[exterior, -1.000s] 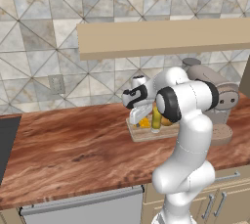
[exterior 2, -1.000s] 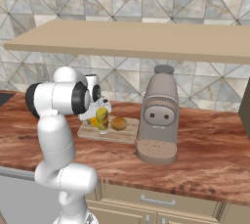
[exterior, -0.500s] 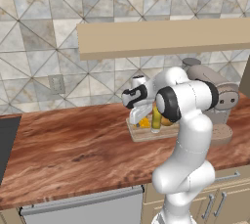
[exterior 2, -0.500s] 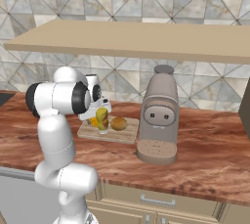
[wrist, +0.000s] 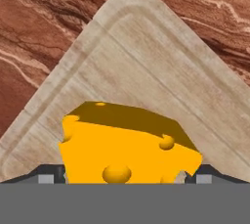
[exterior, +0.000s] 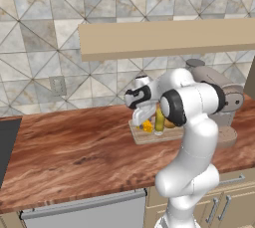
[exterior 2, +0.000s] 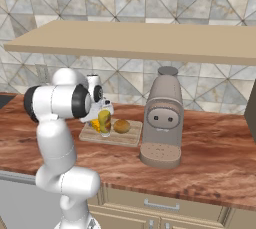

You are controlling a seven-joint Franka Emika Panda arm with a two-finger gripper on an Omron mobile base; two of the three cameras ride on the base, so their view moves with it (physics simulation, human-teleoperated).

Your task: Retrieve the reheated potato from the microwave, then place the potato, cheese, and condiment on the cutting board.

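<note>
Hand (wrist: 124, 175) straddles cheese (wrist: 128, 142) (fingers spread) on cutting board (wrist: 161, 71).

I see the reddish marbled surface (exterior: 74, 147) carrying two things directly — the cutting board (exterior: 149, 136) and, beside it, a coffee machine (exterior 2: 162, 118).

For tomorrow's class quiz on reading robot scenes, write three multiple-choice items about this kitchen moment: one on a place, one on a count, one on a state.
1. Where does the cheese lie?
A. on the cutting board
B. on the bare counter
C. on the shelf

2. How many items sit on the cutting board?
A. one
B. two
C. three

3. How does the gripper stand?
A. shut on the condiment
B. open, fingers either side of the cheese
C. shut on the potato

Answers: 1 A, the hand view shows wood under the wedge. 2 C, the right base view shows cheese, condiment and potato. 3 B, the fingertips flank the wedge with gaps.
</note>
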